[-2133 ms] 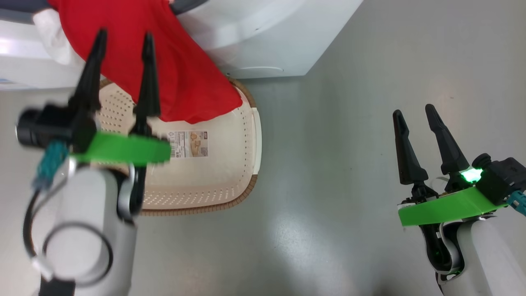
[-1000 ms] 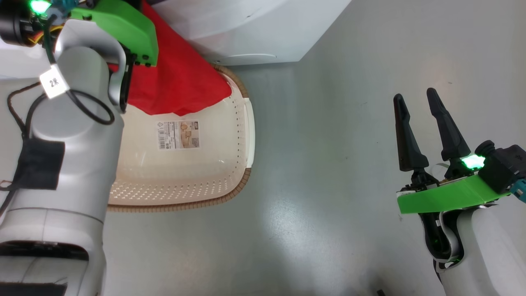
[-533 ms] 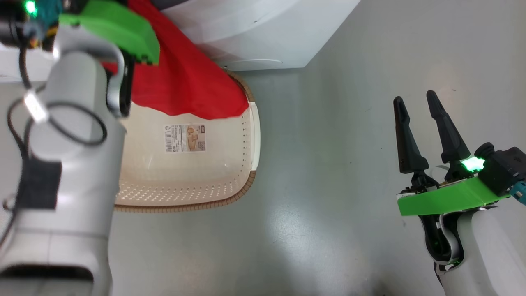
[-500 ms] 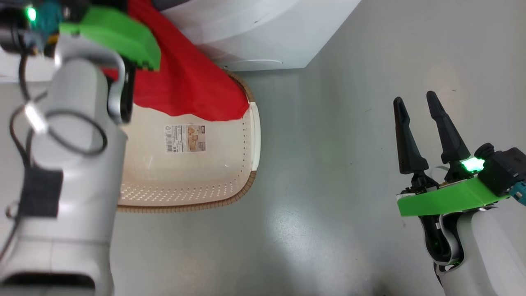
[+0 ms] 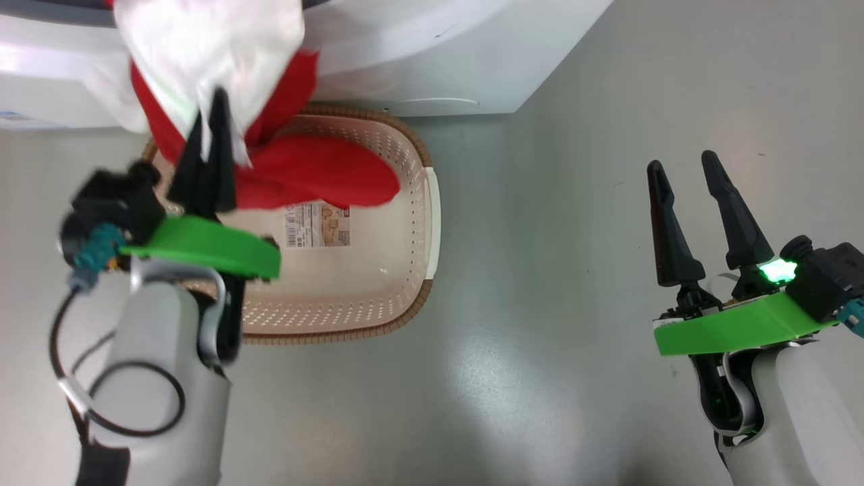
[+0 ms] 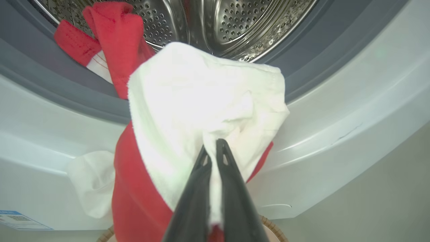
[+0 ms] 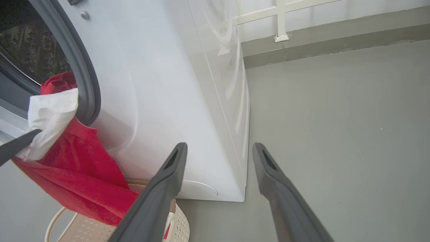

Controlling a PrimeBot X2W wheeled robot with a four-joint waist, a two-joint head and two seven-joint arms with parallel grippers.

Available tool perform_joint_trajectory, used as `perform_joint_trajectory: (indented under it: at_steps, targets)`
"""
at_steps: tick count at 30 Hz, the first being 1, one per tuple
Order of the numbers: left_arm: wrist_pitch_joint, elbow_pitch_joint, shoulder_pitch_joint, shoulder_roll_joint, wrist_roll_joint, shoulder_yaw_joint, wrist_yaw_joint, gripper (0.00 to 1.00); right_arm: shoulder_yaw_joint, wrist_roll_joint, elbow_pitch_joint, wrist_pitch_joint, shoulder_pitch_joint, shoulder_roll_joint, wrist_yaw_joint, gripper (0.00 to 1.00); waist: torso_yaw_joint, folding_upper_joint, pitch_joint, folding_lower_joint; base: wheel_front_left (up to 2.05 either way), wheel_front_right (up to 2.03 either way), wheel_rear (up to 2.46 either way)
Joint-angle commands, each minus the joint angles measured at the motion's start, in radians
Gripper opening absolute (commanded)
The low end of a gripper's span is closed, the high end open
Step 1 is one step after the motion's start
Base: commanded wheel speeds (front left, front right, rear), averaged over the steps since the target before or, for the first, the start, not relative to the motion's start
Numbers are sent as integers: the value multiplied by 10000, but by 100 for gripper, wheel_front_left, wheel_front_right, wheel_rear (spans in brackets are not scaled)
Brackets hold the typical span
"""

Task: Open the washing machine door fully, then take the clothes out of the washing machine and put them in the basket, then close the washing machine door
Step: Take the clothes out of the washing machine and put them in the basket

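My left gripper is shut on the white part of the clothes, just outside the washing machine's opening. The red and white clothes hang from the steel drum over the grey gasket, and their red end lies in the basket. A red piece still rests inside the drum. My right gripper stands open and empty over the floor to the right. The washing machine door is out of view.
The basket stands on the grey floor against the washing machine's front, below the opening. A blue label sits low on the machine's front. Bare floor stretches between the basket and my right arm. A wall base runs behind the machine.
My left gripper has shut on the white cloth and drawn back from the drum opening. More of the clothes has come out, and the red end has dropped deeper into the basket. The right arm has not moved.
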Motion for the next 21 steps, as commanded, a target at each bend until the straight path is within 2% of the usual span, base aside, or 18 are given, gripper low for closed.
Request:
perform_joint_trajectory:
  at_steps: [1, 6, 12, 21]
  targets:
    - [-49, -216, 457, 285, -183, 125, -70, 0, 240, -74, -252, -63, 262, -58, 75, 100, 8, 0, 18, 0, 0, 0, 0]
    - [-49, 134, 884, 282, -561, -211, -15, 0, 290, -58, -254, -63, 168, -86, 75, 100, -23, 0, 124, 0, 0, 0, 0]
    - [-49, 903, 772, 281, -411, -290, -10, 0, 330, -29, -279, -63, 31, -62, 75, 100, -211, 0, 389, 0, 0, 0, 0]
    - [-49, 2955, 156, 282, -56, 12, -306, 0, 319, 47, -328, -63, -269, 60, 75, 100, -635, 0, 1017, 0, 0, 0, 0]
